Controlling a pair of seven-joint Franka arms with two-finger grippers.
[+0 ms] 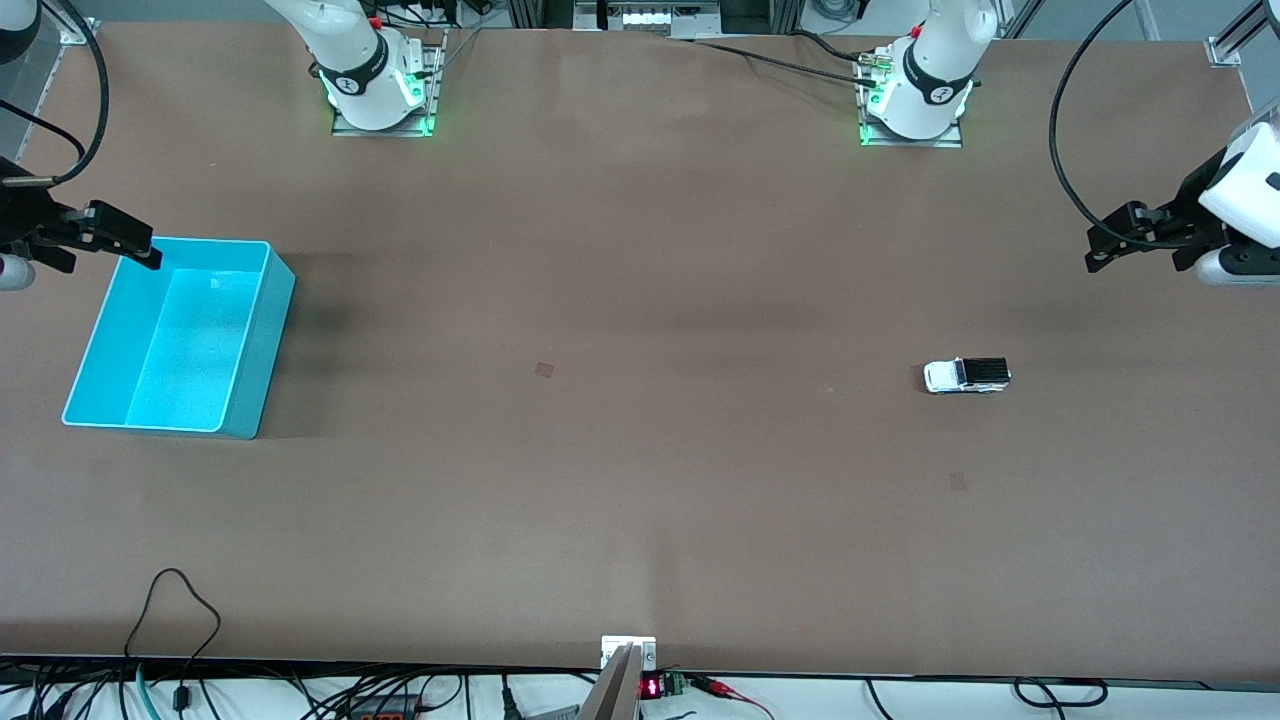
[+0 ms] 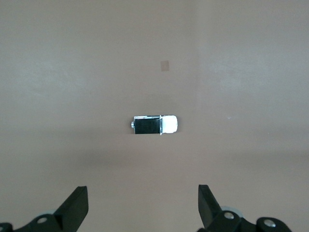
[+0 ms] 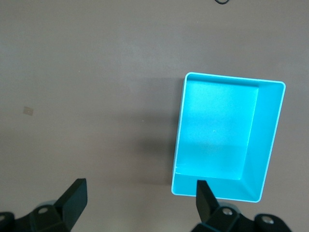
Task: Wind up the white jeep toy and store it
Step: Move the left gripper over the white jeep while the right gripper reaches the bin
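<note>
The white jeep toy [image 1: 966,376] [image 2: 155,124], with its black rear panel, stands on the brown table toward the left arm's end. My left gripper [image 1: 1100,246] [image 2: 142,193] hangs open and empty above the table at that end, apart from the toy. At the right arm's end sits the turquoise bin [image 1: 262,350] [image 3: 217,130], with nothing in it. Over the bin's corner toward the robots' bases hovers my right gripper [image 1: 140,245] [image 3: 140,186], open too and holding nothing.
Two small tape patches mark the tabletop [image 1: 543,369] [image 1: 958,481]. A black cable loop [image 1: 175,600] and a metal bracket [image 1: 628,650] lie at the table edge nearest the front camera. Both arm bases [image 1: 380,80] [image 1: 915,95] stand along the edge farthest from it.
</note>
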